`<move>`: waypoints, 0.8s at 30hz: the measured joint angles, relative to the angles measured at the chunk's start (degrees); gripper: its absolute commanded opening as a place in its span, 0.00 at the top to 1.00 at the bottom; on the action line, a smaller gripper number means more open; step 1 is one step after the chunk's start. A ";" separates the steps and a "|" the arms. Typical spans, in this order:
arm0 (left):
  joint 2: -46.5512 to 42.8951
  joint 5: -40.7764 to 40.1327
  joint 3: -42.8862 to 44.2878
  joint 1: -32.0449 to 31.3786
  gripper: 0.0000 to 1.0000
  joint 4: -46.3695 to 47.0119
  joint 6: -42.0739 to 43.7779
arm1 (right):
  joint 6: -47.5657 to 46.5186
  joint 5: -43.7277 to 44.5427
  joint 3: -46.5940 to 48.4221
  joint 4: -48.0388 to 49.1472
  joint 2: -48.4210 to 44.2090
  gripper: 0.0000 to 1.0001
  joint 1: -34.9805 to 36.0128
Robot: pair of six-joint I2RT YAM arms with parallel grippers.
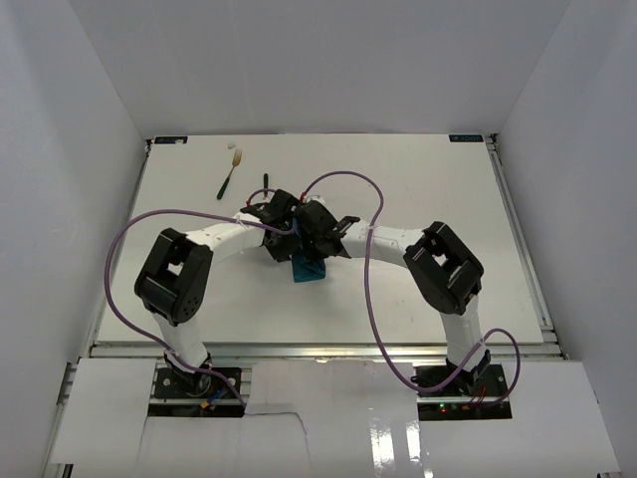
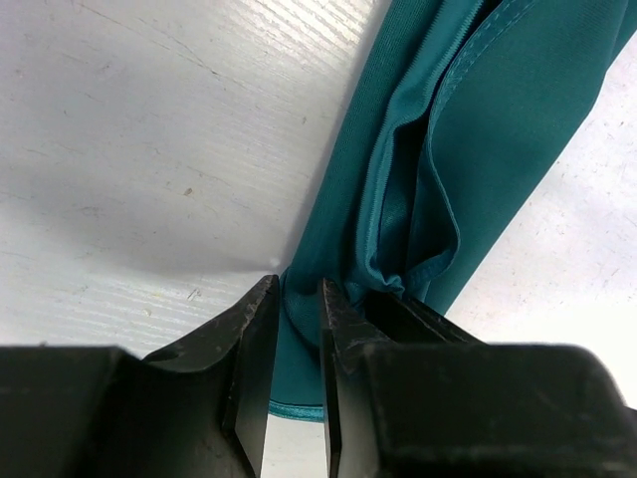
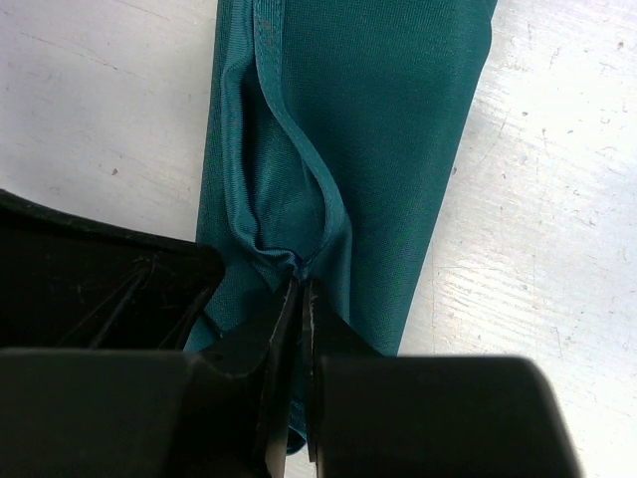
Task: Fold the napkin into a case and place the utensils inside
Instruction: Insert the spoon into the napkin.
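1. Pinching the napkin [image 1: 308, 269] with both arms: left claw [image 2: 297, 299] is clenched on a hemmed fold at one end, with cloth squeezed between its fingers.
2. Right claw [image 3: 301, 289] is clamped almost flat on a puckered fold of the same cloth.
3. Napkin is a narrow folded strip, mid-table, a bit left of centre. In the top view the two wrists hide most of it and only the near end sticks out.
4. Layers gape along one long hem in both wrist views; the rest lies flat on the table [image 1: 448, 289].
5. Room: open tabletop to the right of and nearer than the napkin, less on the far side.
6. Fork [image 1: 230, 175] lies far-left, well apart from the napkin, head toward the far edge.
7. Knife [image 1: 266, 184]: only a dark handle shows, just beyond the left wrist; blade hidden.
8. Purple cables [image 1: 366, 269] loop over the table by both arms. White walls [image 1: 60, 149] close in left, right and far.
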 measured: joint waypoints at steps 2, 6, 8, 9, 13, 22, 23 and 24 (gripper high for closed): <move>0.28 0.11 0.15 0.02 0.68 0.07 -0.17 | -0.02 0.02 0.00 0.00 0.00 0.92 0.02; 0.50 0.63 0.24 0.04 0.70 0.09 -0.35 | -0.02 0.13 0.00 -0.09 0.00 0.92 0.02; 0.50 0.96 0.22 0.04 0.70 0.11 -0.35 | -0.02 0.20 0.00 -0.09 0.00 0.92 0.02; 0.50 1.07 0.17 0.04 0.70 0.13 -0.33 | -0.02 0.22 0.00 -0.09 0.00 0.92 0.04; 0.02 1.42 -0.72 0.11 0.70 0.79 -0.61 | -0.04 0.72 0.00 -0.20 0.00 0.92 0.31; -0.33 2.14 -1.55 0.17 0.70 1.20 -1.05 | -0.07 1.33 0.00 -0.35 0.00 0.92 0.63; -0.35 2.25 -1.64 0.17 0.70 1.27 -1.16 | -0.07 1.40 -0.02 -0.37 0.00 0.92 0.66; -0.37 2.36 -1.70 0.17 0.69 1.27 -1.22 | -0.09 1.46 0.00 -0.42 0.00 0.92 0.70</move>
